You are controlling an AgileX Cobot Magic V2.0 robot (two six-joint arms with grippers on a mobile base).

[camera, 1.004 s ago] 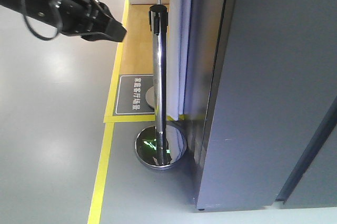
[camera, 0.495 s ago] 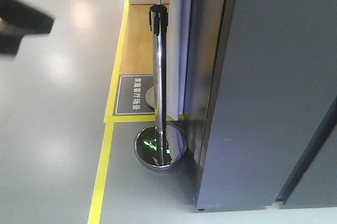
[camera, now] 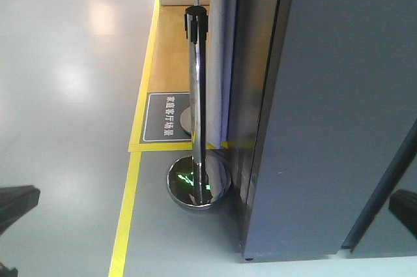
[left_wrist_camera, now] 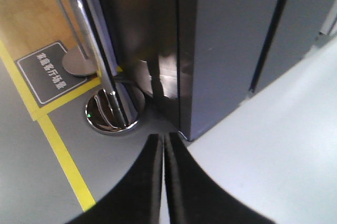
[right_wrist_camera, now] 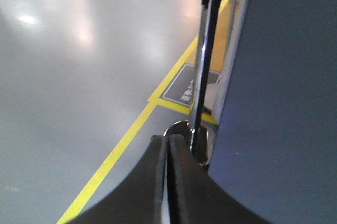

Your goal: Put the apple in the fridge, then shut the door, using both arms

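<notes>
Wrist views alone show left claw (left_wrist_camera: 162,145) and right claw (right_wrist_camera: 167,147) closed, empty.

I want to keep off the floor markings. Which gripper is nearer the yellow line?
Left, probably. In the front view the left gripper sits left of the yellow line, over grey floor; the right gripper is far right, in front of the fridge.

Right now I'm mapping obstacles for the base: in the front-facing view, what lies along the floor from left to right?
Left gripper tip → yellow floor line → chrome stanchion post → dark-grey fridge → dark right gripper tip at the frame's edge.
</notes>
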